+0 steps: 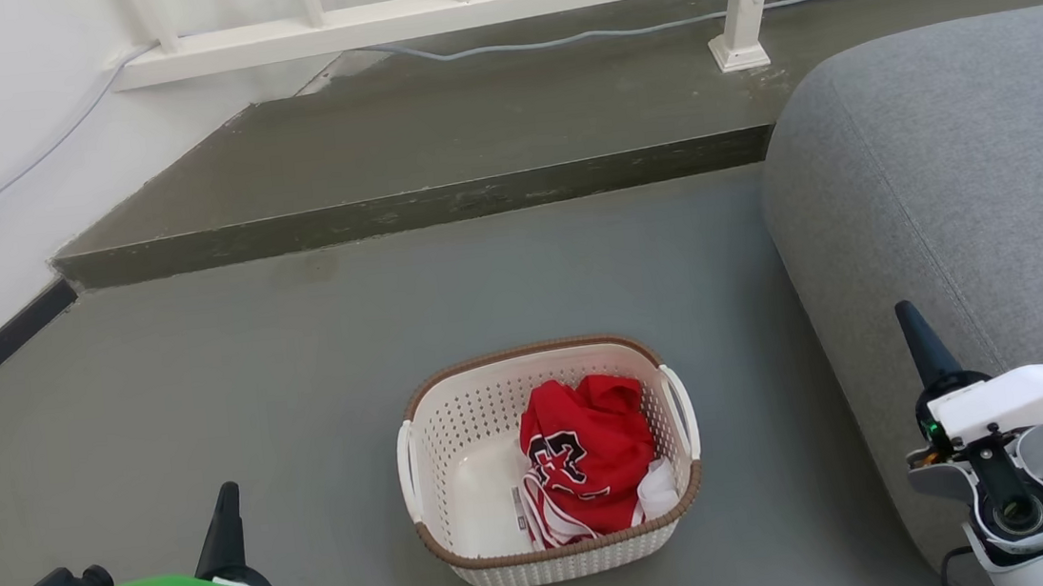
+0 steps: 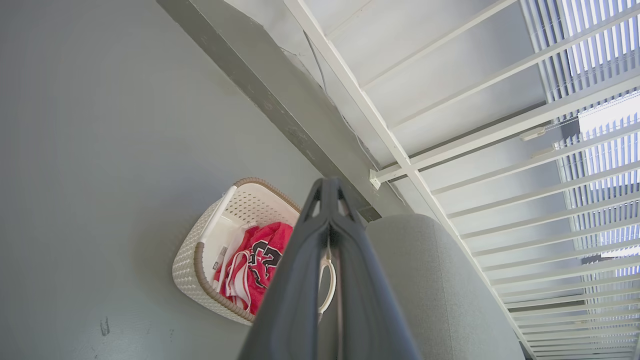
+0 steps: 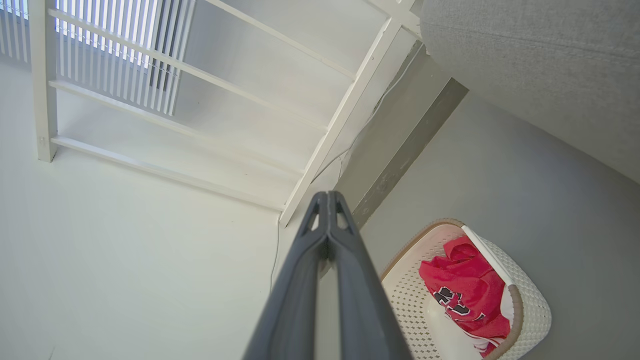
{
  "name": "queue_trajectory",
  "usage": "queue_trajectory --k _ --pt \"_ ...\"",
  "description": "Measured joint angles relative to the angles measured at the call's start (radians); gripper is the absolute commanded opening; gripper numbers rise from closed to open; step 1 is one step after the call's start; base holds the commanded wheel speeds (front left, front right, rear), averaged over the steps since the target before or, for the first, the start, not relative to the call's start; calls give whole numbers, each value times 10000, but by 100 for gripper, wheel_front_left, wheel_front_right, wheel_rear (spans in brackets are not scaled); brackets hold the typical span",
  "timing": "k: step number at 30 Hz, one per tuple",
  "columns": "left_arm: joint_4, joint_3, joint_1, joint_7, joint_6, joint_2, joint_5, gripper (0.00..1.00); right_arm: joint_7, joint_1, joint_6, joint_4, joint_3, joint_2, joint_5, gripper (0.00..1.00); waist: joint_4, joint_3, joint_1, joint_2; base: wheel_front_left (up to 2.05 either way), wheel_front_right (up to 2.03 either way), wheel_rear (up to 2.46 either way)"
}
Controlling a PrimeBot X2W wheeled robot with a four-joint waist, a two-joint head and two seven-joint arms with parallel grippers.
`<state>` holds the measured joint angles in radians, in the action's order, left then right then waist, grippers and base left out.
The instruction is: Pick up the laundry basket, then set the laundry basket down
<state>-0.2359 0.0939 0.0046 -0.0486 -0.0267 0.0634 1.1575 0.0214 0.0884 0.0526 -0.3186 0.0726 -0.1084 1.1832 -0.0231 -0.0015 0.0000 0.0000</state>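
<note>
We count one laundry basket [image 1: 471, 413], and it stands upright on the grey floor [image 1: 205, 381] at the lower middle of the head view, between our two arms and ahead of them. It is cream-white and perforated, with one brown rim [image 1: 527, 347] running round its top and two white loop handles, one on its left end [image 1: 408, 471] and one on its right end [image 1: 683, 407].

Inside it lies one crumpled red garment [image 1: 585, 459] with black-and-white lettering and white trim. The garment fills the right half of the basket and leans against the right wall, while the left half of the basket's bottom lies bare.

We see two grippers. The left gripper [image 2: 327, 187] hangs at the lower left of the head view, under a green cover, well apart from the basket; its two dark fingers are pressed together at the tips and pinch nothing. The right gripper [image 3: 327, 197] sits at the lower right, under a white cover, in front of the sofa; its fingers are likewise pressed together and hold nothing. Neither one touches the basket.

To the basket's right stands one grey sofa [image 1: 952, 194], near it but not touching. Beyond the basket runs one raised step [image 1: 420, 130], and on it stands one white railing [image 1: 455, 3] with one grey cable [image 1: 649, 27] trailing along its foot.
</note>
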Motion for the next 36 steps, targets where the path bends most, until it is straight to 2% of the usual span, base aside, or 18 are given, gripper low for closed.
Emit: queue_trajectory --k 36 --pt "-263 -995 -375 1011 -786 12 4111 0 -1091 -1 541 247 -1726 537 3578 0 198 37 0 0 0 0 0"
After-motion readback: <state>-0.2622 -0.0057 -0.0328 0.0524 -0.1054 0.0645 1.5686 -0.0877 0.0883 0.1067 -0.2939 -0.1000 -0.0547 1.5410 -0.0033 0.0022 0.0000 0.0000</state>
